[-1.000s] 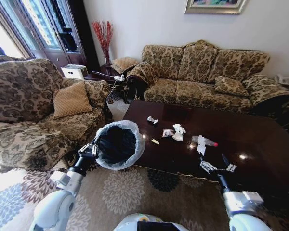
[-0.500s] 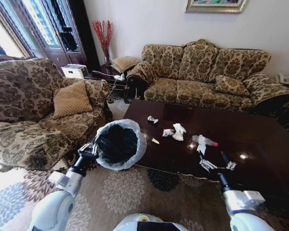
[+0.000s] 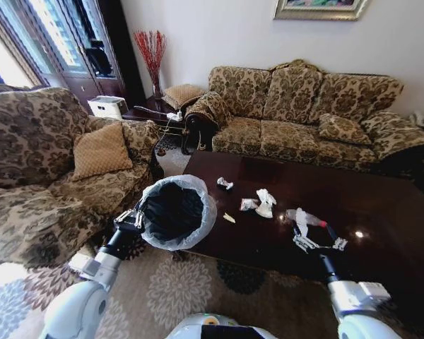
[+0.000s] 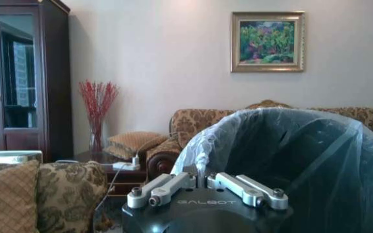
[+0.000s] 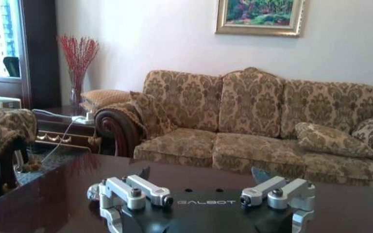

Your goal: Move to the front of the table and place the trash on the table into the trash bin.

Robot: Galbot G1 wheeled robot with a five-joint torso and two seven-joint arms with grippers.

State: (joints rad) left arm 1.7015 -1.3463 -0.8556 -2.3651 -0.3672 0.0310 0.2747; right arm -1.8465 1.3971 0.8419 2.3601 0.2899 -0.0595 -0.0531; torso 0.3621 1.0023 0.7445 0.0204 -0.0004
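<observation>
My view has crept nearer the tabletop (image 3: 381, 212). My left jaws (image 3: 130, 217) stay clamped on the trash bin (image 3: 175, 212) at its rim; my right jaws (image 3: 319, 244) hover apart beside the bottle (image 3: 305, 216). Paper wads (image 3: 265, 202) wait mid-tabletop, within reach, I judge.

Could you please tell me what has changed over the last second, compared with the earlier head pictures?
The whole head view has shifted slightly, so the camera moved, not the things. The left gripper is still shut on the rim of the small round trash bin with its translucent white liner, and the open right gripper still hovers over the dark glossy table near the clear plastic bottle. The crumpled white paper wads lie as before.
</observation>
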